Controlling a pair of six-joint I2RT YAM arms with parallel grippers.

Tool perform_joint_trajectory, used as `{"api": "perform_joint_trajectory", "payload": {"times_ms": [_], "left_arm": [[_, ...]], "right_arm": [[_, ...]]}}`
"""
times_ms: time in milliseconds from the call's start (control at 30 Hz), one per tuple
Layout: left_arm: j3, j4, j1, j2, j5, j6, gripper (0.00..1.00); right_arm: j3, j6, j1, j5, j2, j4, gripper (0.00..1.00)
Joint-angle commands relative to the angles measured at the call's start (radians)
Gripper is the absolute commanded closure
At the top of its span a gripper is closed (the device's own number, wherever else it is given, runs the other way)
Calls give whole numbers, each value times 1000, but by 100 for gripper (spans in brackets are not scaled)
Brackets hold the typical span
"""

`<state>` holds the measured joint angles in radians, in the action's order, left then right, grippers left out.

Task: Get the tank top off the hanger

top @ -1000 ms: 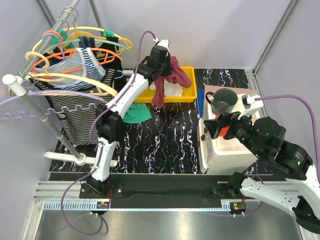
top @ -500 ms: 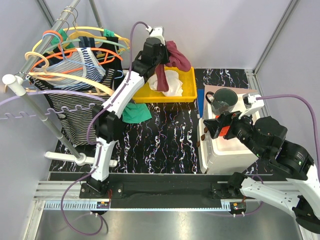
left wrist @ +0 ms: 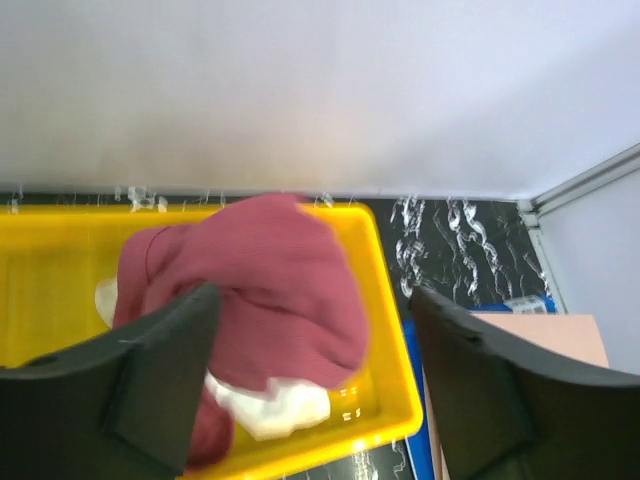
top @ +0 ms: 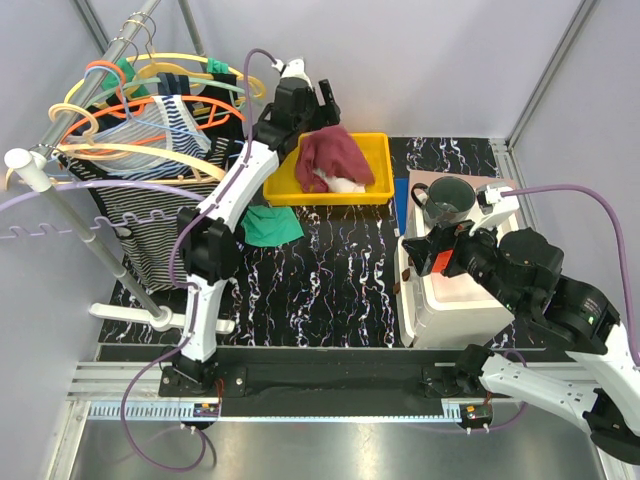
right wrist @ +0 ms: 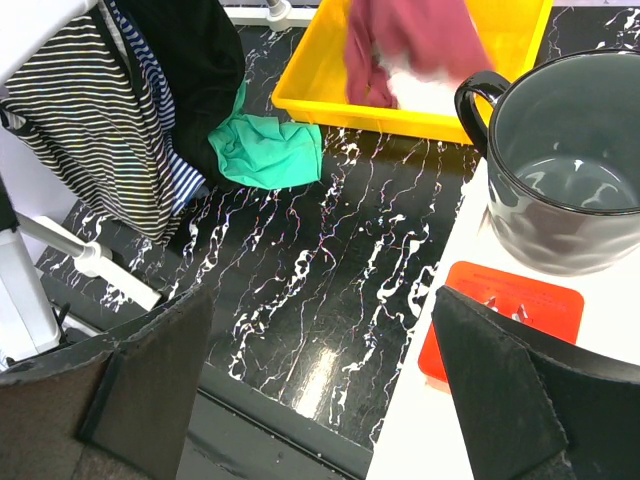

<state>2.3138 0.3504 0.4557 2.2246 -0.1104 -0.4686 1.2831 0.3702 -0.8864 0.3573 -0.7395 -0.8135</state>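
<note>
1. Maroon tank top, heaped loosely in the yellow bin at the far middle of the table, off every hanger and touching neither gripper.
2. Under its near edge, a white cloth, partly covered, in the same bin.
3. Directly above the heap, the left gripper, jaws spread wide with nothing between them. In the left wrist view, its 2 dark fingers to either side of the tank top, well apart from the fabric.
4. Just near of the bin's left corner, a crumpled green cloth flat on the black marbled tabletop.
5. Further left, a chrome clothes rack with several plastic hangers in orange, yellow and pale green. Striped garments and a dark one draped below them.
6. On the right of the table, a white box, with a dark mug upright on its far part, handle to the left.
7. At the box's left edge, near of the mug, the right gripper, jaws spread wide and empty.
8. In the right wrist view, an orange-red square flat on the box top, just near of the mug, between that gripper's fingers but untouched by them.
</note>
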Motion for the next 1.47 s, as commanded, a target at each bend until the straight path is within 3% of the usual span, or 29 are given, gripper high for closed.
{"api": "perform_joint_trajectory", "payload": {"times_ms": [0,33,200,367,500,600,800,1000,1267,1433], "left_arm": [[-91,36,0,-129,32,-54,8],[-111,57,3,-167,32,-59,4],[-183,98,24,-293,66,-100,3],[-353,96,171,-518,-21,-102,3],[-635,53,346,-739,-164,-111,2],[-842,33,418,-940,-212,-151,2],[-1187,33,501,-1275,-147,-257,3],[-1479,44,541,-1595,-79,-421,3],[-1573,41,546,-1735,84,-453,1],[-1577,-7,546,-1766,169,-444,1]], "right_arm": [[27,-10,3,16,-4,17,2],[22,-5,3,2,-4,17,2],[24,4,3,-29,-12,28,2],[33,9,1,-64,-26,33,2],[44,21,3,-90,-34,39,2],[48,29,1,-141,-47,48,2],[45,12,0,-443,-159,112,0],[35,171,-8,-514,-285,184,0],[64,245,-206,-255,-373,197,0],[-36,323,-221,-323,-318,286,0]]}}
